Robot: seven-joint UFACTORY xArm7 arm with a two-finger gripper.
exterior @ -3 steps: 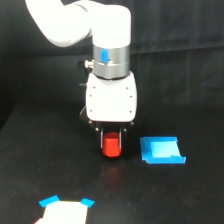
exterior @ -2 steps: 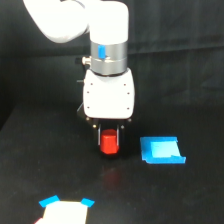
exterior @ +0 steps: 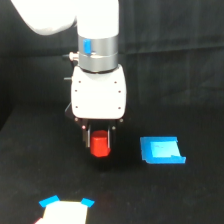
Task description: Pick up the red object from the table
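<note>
The red object (exterior: pixel 100 144) is sitting at the centre of the frame between the gripper (exterior: pixel 100 141) fingers, which are pinching it from both sides. It is appearing to hang just clear of the black worktop (exterior: pixel 30 165), so the lift step is probably under way. The next move is calling for a steady rise, keeping well apart from the blue tray (exterior: pixel 161 150) at centre right.

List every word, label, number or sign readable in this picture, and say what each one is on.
None can be read. The gripper housing, the red object, the blue tray and the table show no print. The pale piece with blue corners at the bottom edge is blurred, with no text visible.
</note>
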